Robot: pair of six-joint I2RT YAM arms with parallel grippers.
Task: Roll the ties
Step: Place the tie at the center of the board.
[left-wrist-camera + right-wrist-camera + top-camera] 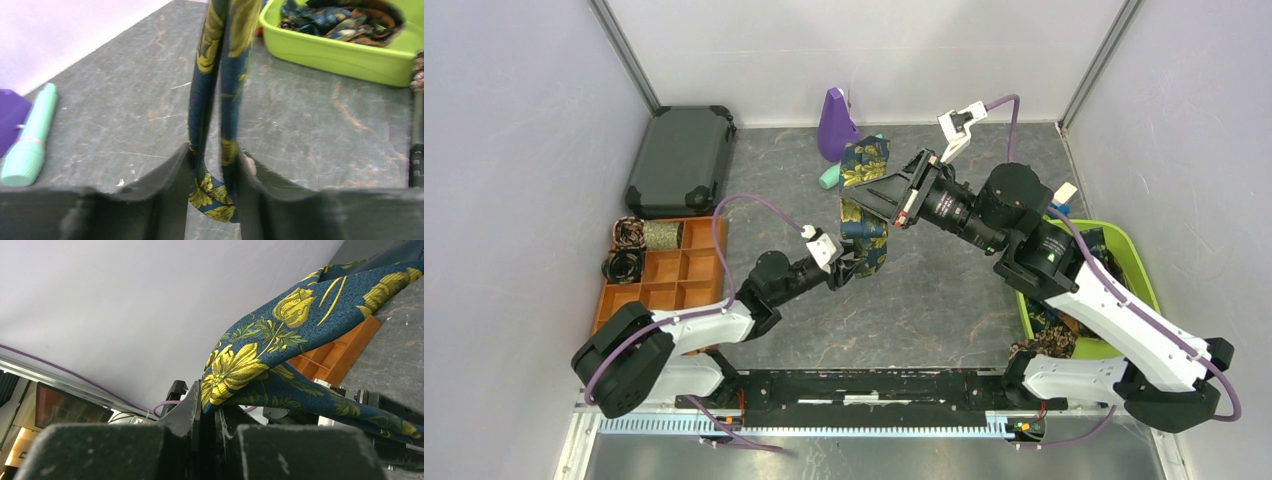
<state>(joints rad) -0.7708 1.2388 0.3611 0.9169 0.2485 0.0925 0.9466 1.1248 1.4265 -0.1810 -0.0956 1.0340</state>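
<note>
The tie (865,165) in work is held up between both arms over the grey tabletop (944,300), in the middle of the scene.

Around it, from the biggest down, there is one black case (679,160) at the far left. One green bin (1139,270) stands on the right and holds a heap of loose ties (345,20), too tangled to count, with some fabric spilling over its near rim. One orange tray (664,290) with compartments sits on the left, near the left arm's base.

The held tie itself is navy with yellow flowers. Its long axis runs near to far in the top view, and its far end reaches toward one purple object (834,125) and one teal cylinder (829,178). I cannot tell whether that far end rests on the tabletop.

In the tray's far compartments lie three rolled ties (631,232), one to a compartment.

The left fingers (165,185) are closed onto the near end. The tie is doubled there, with the fold poking out on their near side and two strands passing between them and running away. The right fingers (182,417) are pressed almost together on the fabric farther along, coming in from the right side.

So the left arm is at the end where a roll would start, and the free length lies beyond it, toward the far wall. As I judge it, winding has to travel along that axis while the right arm keeps the strip straight.
</note>
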